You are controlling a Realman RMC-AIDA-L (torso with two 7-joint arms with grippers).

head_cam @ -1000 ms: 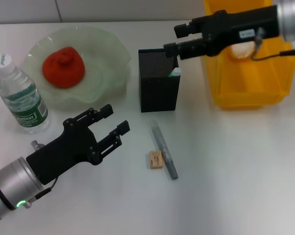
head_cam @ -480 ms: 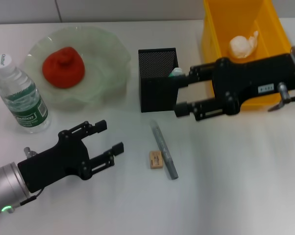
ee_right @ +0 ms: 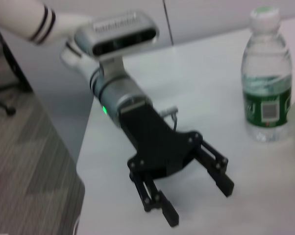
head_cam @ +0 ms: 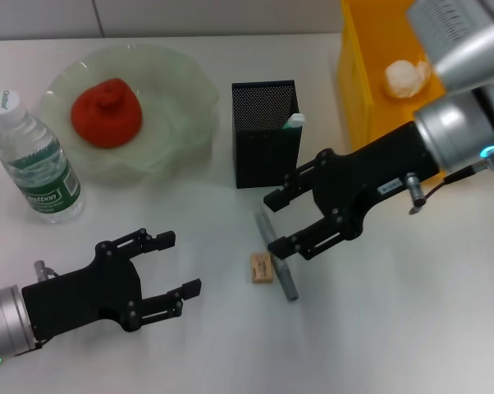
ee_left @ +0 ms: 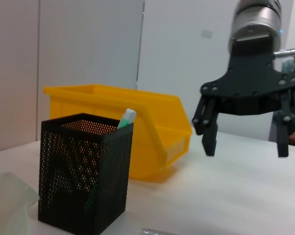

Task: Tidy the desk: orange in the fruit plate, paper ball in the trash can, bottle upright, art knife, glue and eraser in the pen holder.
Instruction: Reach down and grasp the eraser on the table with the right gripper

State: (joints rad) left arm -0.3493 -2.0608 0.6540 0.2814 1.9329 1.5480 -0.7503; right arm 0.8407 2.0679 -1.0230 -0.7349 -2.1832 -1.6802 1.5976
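— Where was the right pincer?
— Over the white desk, just in front of the pen holder. Its fingers were spread wide with nothing between them, well above the upper end of the grey art knife, which lay flat on the desk. The fingers weren't touching it.

— And the eraser?
— Lying on the desk just beside the knife, on the knife's left, not held by anything.

— What about the left pincer?
— Also released, fingers apart and empty, hanging over the left part of the desk, well to the left of the eraser.

— Was anything in the pen holder?
— A green stick with a white tip poked out of its right corner; it looked like the glue.

— The rest of the things?
— The orange sat in the fruit plate. The bottle stood upright on the desk beside the plate, cap up. The paper ball lay inside the yellow trash can, to the right of the pen holder.
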